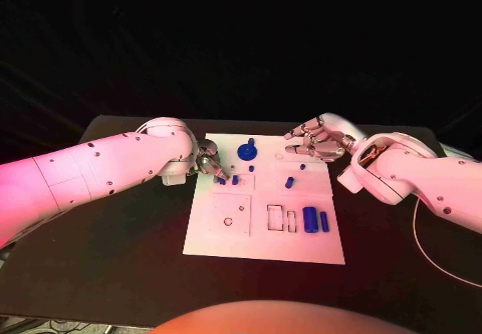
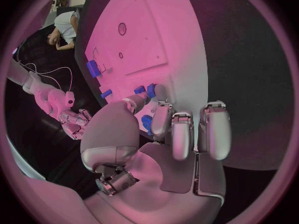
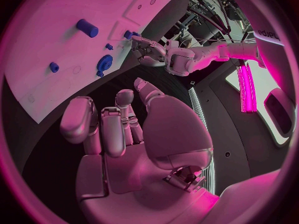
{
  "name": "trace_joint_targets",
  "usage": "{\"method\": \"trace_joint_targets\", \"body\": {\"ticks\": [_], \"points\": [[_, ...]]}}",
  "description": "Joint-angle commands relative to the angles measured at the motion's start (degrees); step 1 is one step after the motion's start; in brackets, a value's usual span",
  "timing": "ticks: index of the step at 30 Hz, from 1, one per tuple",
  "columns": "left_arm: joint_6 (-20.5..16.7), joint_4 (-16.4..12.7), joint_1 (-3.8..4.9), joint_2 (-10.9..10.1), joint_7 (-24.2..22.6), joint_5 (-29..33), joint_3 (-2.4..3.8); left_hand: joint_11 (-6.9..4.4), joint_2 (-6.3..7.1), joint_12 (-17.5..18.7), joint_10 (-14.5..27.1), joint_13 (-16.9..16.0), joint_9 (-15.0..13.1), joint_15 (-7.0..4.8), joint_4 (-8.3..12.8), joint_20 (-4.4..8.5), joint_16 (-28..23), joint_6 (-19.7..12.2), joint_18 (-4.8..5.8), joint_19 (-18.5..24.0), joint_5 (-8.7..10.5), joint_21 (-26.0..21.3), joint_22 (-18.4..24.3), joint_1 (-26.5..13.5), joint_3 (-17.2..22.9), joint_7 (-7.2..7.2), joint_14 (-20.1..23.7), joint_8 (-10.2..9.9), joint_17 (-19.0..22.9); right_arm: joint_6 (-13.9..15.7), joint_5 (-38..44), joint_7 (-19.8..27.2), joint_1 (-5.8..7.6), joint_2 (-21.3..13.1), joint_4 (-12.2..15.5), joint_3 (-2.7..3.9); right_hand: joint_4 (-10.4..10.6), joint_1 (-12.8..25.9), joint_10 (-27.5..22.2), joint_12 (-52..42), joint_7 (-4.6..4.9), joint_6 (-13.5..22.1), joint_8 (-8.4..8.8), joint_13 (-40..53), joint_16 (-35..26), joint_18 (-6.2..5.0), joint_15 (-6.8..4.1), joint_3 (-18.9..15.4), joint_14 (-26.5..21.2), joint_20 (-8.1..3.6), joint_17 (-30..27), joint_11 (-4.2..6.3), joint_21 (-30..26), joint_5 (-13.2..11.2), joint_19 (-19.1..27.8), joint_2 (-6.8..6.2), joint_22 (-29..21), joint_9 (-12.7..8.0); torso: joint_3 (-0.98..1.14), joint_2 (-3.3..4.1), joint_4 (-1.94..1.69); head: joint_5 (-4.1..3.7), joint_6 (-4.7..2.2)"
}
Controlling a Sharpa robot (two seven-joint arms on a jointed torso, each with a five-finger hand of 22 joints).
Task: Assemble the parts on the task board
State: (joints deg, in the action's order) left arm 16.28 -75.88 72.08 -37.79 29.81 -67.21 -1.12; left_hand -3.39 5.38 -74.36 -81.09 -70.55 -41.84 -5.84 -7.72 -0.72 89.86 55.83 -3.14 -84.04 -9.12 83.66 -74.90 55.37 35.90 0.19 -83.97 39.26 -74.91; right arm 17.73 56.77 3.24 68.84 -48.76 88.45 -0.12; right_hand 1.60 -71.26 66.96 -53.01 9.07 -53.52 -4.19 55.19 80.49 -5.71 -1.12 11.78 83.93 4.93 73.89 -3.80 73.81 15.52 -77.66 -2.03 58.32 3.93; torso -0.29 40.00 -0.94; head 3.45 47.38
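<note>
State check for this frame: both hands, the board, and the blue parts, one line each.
left hand: fingertips at a small blue part on the board's left side.
right hand: holds nothing, fingers curled, above the board's far right corner.
task board: flat on the table.
blue cylinder: lying on the board.

Task board [image 1: 263,247] mid-table [image 1: 120,278]; left hand [image 1: 209,161] at its left edge, right hand [image 1: 320,139] behind.

The left arm reaches in low from the side, its hand [image 1: 208,161] turned down with fingertips [image 2: 163,120] drawn close together. I cannot tell whether they pinch anything. The right arm bends at the wrist, and its hand [image 1: 316,139] hangs empty, the fingers [image 3: 109,129] loosely curled and apart.
</note>
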Motion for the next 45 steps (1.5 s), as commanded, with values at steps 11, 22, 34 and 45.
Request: {"method": "trace_joint_targets", "body": {"ticks": [11,22,34,45], "points": [[1.3,-0.2,-0.19,0.0,0.3,0.4,-0.1,0.06,0.01,-0.2,-0.5,-0.1,0.1,-0.26,-0.2,0.32,0.1,0.6,1.12,-2.1,0.13,0.2,-7.8,-0.9,-0.7,0.09,-6.0,-0.3,-15.1,-0.8,0.0,0.1,-0.04,0.0,0.0,0.01,0.4,0.5,0.0,-0.3,-0.12,-0.5,-0.33,0.1,-0.3,-0.3,0.21,0.0,2.9,-0.02,-0.1,0.09,-0.3,0.4,0.3,0.32,-0.1,0.1,-0.03,0.01,-0.01,0.03,0.01],[-1.4,-0.1,-0.19,-0.1,-0.2,0.4,-0.1,0.09,-0.14,1.8,0.6,1.8,0.0,-0.37,7.8,0.54,0.1,-1.2,0.81,-1.4,-3.03,-0.9,-6.7,7.5,2.9,0.38,-6.0,-0.9,-15.1,-0.8,0.0,0.2,-0.04,0.1,0.0,0.01,0.5,0.5,0.1,-0.3,-0.13,-0.5,-0.34,0.1,-0.3,-0.3,0.21,0.0,2.9,-0.02,-0.1,0.1,-0.3,0.5,0.3,0.34,0.0,0.1,-0.03,-0.01,-0.01,0.07,0.05],[-7.0,-1.4,-0.19,-1.0,-3.2,0.5,-0.09,0.61,1.07,4.5,2.1,4.6,0.0,0.05,9.1,0.19,0.1,-2.4,0.54,-0.8,-2.94,-1.9,-5.8,9.3,3.2,1.01,-6.0,-1.4,-15.1,-0.8,-0.1,0.2,-0.04,0.1,-0.1,0.01,0.8,0.8,0.1,-0.4,-0.13,-0.5,-0.33,0.1,-0.3,-0.3,0.2,-0.1,2.9,-0.03,-0.1,0.1,-0.3,0.7,0.3,0.53,0.0,0.1,-0.02,-0.02,-0.01,0.1,0.12],[-9.8,-3.0,-0.32,-2.2,-5.4,-0.6,-0.1,0.77,1.82,5.3,2.5,5.4,0.1,0.22,9.5,0.05,0.1,-2.8,0.59,-0.9,-2.79,-1.8,-6.0,10.1,2.7,1.18,-6.0,-1.7,-15.1,-0.8,-0.2,0.3,-0.04,-0.1,0.0,0.01,1.0,1.0,0.1,-0.4,-0.13,-0.5,-0.32,0.1,-0.3,-0.29,0.21,-0.2,2.9,-0.03,-0.1,0.09,-0.3,0.8,0.3,0.63,0.0,0.1,0.01,-0.01,-0.06,0.05,0.24]]}}
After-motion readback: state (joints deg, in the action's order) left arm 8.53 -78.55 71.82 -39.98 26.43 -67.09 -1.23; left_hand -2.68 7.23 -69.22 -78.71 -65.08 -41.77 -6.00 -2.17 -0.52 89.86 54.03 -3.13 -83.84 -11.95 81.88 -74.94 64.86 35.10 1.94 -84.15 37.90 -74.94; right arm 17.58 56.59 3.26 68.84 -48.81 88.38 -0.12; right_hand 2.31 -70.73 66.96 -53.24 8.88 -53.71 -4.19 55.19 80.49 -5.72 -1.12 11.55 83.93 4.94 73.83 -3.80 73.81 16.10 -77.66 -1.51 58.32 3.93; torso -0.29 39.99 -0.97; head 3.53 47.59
